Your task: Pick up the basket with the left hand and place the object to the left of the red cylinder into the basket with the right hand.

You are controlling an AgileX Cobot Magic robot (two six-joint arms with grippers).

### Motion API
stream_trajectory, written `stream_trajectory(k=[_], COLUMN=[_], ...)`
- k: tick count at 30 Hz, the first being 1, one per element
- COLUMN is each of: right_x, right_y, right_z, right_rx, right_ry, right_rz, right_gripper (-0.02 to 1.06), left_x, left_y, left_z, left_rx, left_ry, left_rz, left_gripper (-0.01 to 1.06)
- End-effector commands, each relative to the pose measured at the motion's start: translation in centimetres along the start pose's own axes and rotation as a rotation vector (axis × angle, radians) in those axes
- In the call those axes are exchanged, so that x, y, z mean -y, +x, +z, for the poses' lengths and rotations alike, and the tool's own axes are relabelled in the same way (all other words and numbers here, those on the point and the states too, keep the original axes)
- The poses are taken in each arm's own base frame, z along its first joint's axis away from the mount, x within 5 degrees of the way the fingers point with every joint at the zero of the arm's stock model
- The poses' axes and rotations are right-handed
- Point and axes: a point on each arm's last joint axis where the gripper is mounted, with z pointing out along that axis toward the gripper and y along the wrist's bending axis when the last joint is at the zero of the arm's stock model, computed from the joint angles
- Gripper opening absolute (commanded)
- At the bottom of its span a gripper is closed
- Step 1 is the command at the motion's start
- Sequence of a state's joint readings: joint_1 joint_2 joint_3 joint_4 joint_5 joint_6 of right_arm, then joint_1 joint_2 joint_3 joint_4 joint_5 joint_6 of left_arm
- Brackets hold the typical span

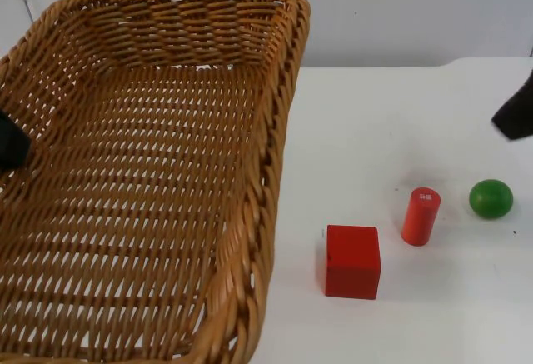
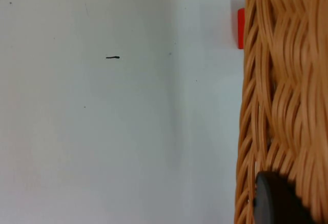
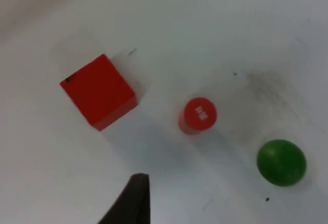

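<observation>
Looking down from the top view, you see the wicker basket (image 1: 141,172) filling the left half of the frame, lifted toward the camera, its near and left edges cut off by the frame. A dark bit of the left gripper (image 1: 12,143) shows at the basket's left rim; you cannot tell from there how its fingers stand. The left wrist view gives you what the top view hides: a black fingertip (image 2: 274,201) lying against the woven rim (image 2: 277,96), with a sliver of red past the rim, too small to identify. On the white table (image 1: 400,114), the red cube (image 1: 353,261) sits just left of the upright red cylinder (image 1: 420,216), and the green ball (image 1: 490,198) lies right of it, all apart. The right gripper (image 1: 516,114) hangs at the right edge, cut off, holding nothing visible; you cannot tell its opening.
</observation>
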State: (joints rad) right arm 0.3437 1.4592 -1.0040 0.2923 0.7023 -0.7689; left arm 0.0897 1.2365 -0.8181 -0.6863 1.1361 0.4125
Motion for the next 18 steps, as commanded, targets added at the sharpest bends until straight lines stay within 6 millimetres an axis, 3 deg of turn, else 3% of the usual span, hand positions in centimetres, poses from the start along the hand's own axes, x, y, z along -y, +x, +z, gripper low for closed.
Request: stream_trajectory(k=[1, 11, 18], right_x=[-0.4, -3.1, -4.9], right_y=[-0.4, -1.6, -1.7], right_z=[0.6, 4.8, 7.8], right_rx=[0.004, -0.026, -0.057], right_ry=[-0.006, -0.083, -0.162], right_rz=[-0.061, -0.280, -0.312], right_gripper=[1.05, 1.05, 1.05], left_x=[0.4, 0.4, 0.4], left_y=[0.0, 0.0, 0.0], left_z=[-0.3, -0.3, -0.3], left_rx=[0.017, 0.018, 0.018], left_ry=[0.027, 0.031, 0.031], left_rz=[-0.010, -0.012, -0.012], left_gripper=[0.00, 0.00, 0.00])
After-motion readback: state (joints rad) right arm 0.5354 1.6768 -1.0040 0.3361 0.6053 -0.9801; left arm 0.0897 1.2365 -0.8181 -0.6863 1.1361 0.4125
